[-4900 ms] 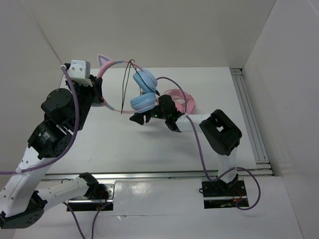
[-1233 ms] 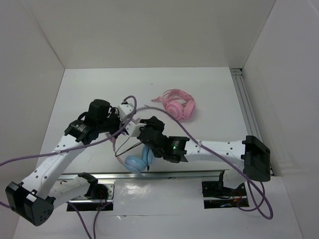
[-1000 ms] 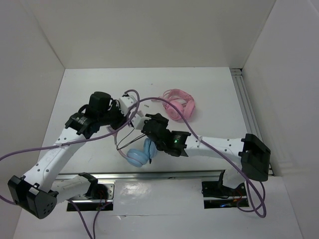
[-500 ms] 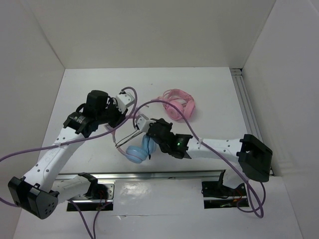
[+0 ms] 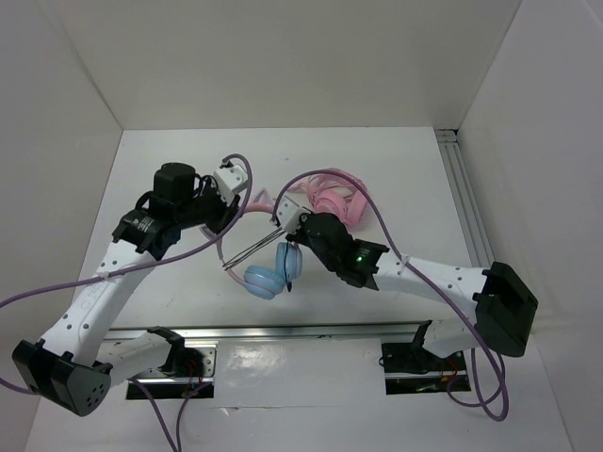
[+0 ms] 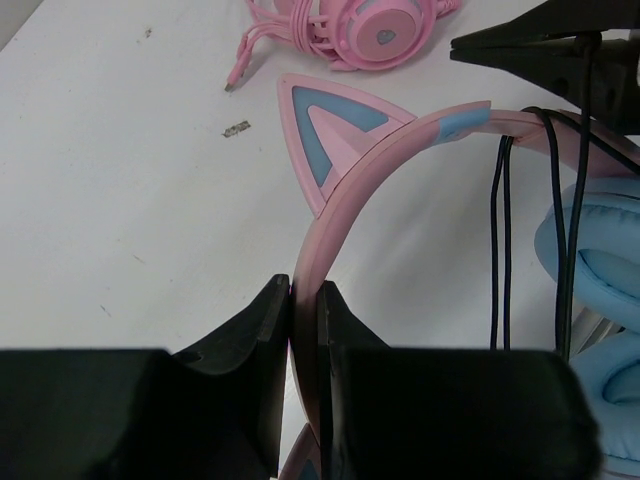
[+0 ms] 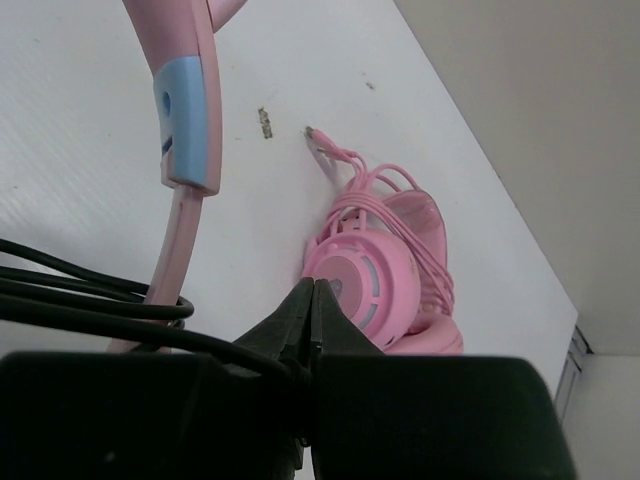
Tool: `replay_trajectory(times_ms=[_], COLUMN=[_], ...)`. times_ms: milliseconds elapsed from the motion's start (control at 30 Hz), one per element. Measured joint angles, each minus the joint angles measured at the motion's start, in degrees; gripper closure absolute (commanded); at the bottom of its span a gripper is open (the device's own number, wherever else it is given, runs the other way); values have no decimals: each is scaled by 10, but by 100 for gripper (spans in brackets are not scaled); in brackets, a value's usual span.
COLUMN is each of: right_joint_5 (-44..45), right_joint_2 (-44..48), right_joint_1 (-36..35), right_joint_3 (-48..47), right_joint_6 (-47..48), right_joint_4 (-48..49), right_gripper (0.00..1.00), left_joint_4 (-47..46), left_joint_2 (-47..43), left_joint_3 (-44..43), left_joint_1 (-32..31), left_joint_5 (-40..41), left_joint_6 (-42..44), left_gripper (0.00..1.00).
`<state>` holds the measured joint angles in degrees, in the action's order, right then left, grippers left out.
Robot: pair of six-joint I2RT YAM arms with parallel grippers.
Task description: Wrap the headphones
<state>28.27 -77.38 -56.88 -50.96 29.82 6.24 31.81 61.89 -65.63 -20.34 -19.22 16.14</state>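
Holding, left: your left gripper is clamped tight on the pink headband of the headphones, with a finger pressed flat on each side of the band.
Holding, right: your right gripper is closed, tips meeting. One strand of the black cable runs into the seam low between the fingers and looks pinched there.
Place: you have the headphones between the two grippers, over the near half of the table. From above you cannot tell whether the ear cups touch the surface.
Long axis: in the top view it runs from the headband, up by the left gripper, down to the ear cups, which are nearer the arm bases.
Pointing: the cat ear sticks out from the headband's outer side, toward the pink headphones. The ear cups hang at the other end, low on the right of the left wrist view.
Cable: in the right wrist view you see several strands crossing the headband just below its light blue patch. In the top view they stretch straight from beside the ear cups toward the right gripper.
Neighbour: the pink headphones lie on the table just past your right gripper's tips, not touching them, with their own pink cable bunched on top.
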Motion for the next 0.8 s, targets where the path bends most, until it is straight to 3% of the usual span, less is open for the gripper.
replay_trajectory(times_ms=[333,600,800], right_joint_5=[-63,-94,-107], right_joint_2=[-16,-34,-35], right_joint_1=[28,55,71], right_joint_3=[0,-1,-2], right_joint_6=[-25,-47,-58], right_joint_4=[2,-4,-10], right_gripper=[99,76,71], left_joint_4=[1,-8,-7], left_joint_2=[0,3,19], left_joint_3=[-14,-16,-22], left_joint_1=[15,47,48], left_joint_5=[3,-5,-16], left_joint_6=[-5,-26,-28], left_gripper=[100,100,100])
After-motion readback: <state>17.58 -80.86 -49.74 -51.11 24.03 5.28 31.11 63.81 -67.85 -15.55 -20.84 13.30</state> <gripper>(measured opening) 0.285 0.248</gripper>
